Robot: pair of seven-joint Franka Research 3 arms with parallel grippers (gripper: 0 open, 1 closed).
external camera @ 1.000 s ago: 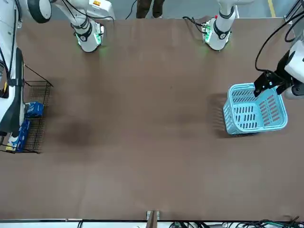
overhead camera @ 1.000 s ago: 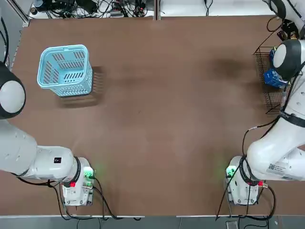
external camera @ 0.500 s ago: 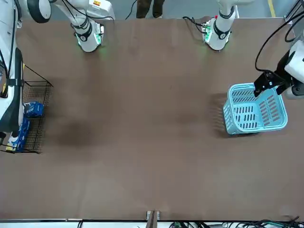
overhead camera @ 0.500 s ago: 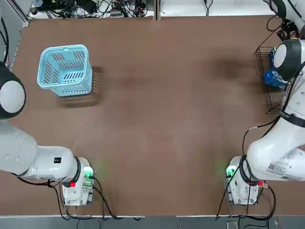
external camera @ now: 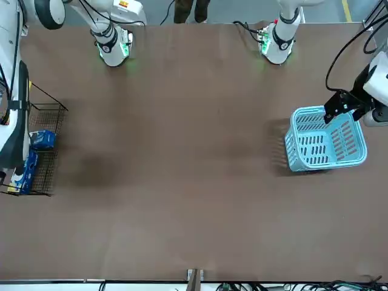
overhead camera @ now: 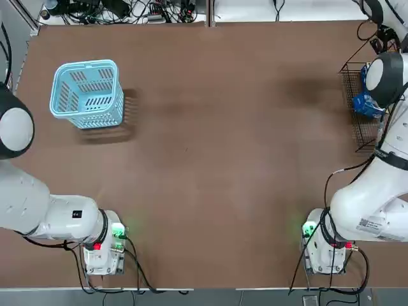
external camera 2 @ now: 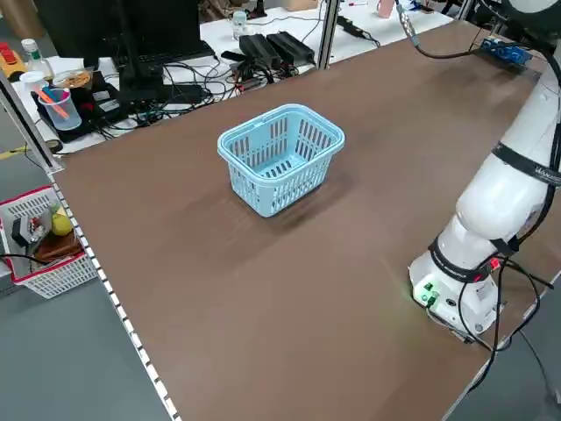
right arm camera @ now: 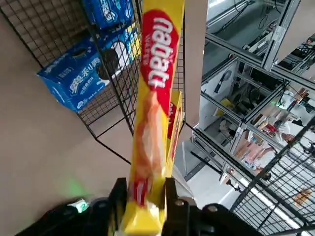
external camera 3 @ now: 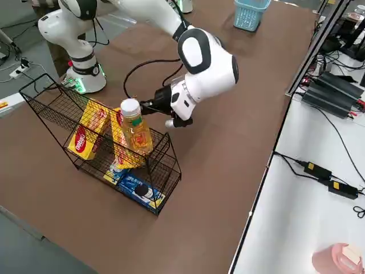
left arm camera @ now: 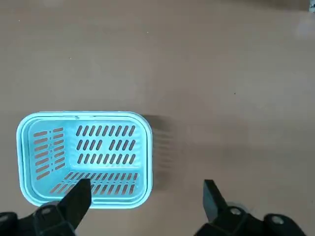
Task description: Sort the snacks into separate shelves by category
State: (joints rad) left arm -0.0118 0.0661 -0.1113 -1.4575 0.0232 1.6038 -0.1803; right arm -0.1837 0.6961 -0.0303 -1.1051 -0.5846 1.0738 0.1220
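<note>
Only the right wrist view shows the yellow packet (right arm camera: pixel 152 118) clamped between the right gripper (right arm camera: pixel 142 201) fingers, inside the rack (right arm camera: pixel 106 73). The left gripper (left arm camera: pixel 142 196) hangs spread above the basket (left arm camera: pixel 83 157).

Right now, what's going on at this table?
The right gripper is at the black wire rack on the robot's right table edge, holding a yellow packet upright between its fingers. Blue packets, more yellow ones and a bottle are in the rack. The left gripper hangs open above the light-blue basket, idle.
</note>
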